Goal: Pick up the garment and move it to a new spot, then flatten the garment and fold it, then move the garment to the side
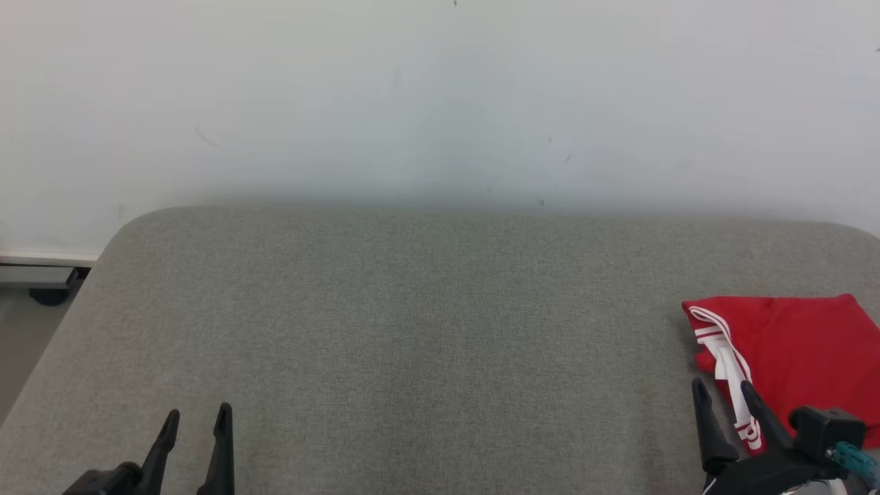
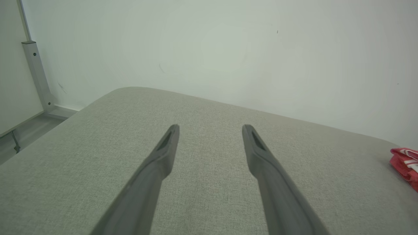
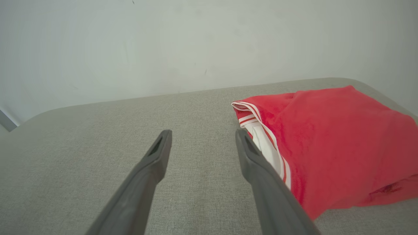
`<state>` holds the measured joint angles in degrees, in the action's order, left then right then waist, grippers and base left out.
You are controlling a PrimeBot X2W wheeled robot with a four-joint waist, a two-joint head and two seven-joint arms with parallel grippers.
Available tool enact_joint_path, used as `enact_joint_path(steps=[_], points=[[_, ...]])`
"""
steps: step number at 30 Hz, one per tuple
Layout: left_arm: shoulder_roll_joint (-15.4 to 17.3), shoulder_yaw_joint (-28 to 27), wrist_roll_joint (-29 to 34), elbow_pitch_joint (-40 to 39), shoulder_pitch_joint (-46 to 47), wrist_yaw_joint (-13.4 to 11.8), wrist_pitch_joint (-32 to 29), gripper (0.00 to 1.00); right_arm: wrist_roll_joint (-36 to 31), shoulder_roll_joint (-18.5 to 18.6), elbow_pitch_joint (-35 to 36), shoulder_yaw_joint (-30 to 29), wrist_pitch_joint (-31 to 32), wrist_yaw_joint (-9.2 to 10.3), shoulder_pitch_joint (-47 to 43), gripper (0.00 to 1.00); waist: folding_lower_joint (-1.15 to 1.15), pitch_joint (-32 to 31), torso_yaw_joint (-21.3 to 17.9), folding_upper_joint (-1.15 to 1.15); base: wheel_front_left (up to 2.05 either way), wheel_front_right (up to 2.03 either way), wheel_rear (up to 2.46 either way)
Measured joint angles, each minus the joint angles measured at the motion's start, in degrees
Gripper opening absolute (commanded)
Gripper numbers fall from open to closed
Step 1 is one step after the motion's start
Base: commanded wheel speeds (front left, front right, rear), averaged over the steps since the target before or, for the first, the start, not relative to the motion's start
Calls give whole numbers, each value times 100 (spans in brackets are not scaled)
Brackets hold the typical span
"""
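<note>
The red garment [image 3: 333, 143] lies on the grey padded surface [image 1: 412, 309] just right of my right gripper [image 1: 722, 385], whose jaws are spread and empty. Its white-striped edge runs beside my right-hand finger, touching or not I cannot tell. My right wrist view shows most of its top; the head view's edge and my wrist cut it off. My left gripper [image 1: 199, 410], jaws also spread, sits well apart leftward.

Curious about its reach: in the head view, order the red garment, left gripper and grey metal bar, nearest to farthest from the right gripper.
From the right gripper:
1. Red white-striped garment, close at its right side.
2. Left gripper, lower left.
3. Grey metal bar, far left, farther back.
</note>
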<state>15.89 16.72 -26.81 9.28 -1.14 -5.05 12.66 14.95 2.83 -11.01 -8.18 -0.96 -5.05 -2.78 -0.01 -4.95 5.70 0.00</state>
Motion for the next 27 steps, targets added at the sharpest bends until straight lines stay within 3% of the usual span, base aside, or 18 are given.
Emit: enact_joint_path(steps=[22,23,27], points=[[0,25,-8,-236,-103,-4,-48,100,172,-18,-26,315,-266,9,-30,100,1,28,-12,0,0,0,0],[0,26,-18,-243,-104,-4,-62,0,178,-18,-31,318,-267,9,-31,0,1,30,-12,0,0,0,0],[-177,110,-15,41,-249,1,-80,0,171,-77,-337,328,-250,7,-225,0,1,31,-13,0,0,0,0]])
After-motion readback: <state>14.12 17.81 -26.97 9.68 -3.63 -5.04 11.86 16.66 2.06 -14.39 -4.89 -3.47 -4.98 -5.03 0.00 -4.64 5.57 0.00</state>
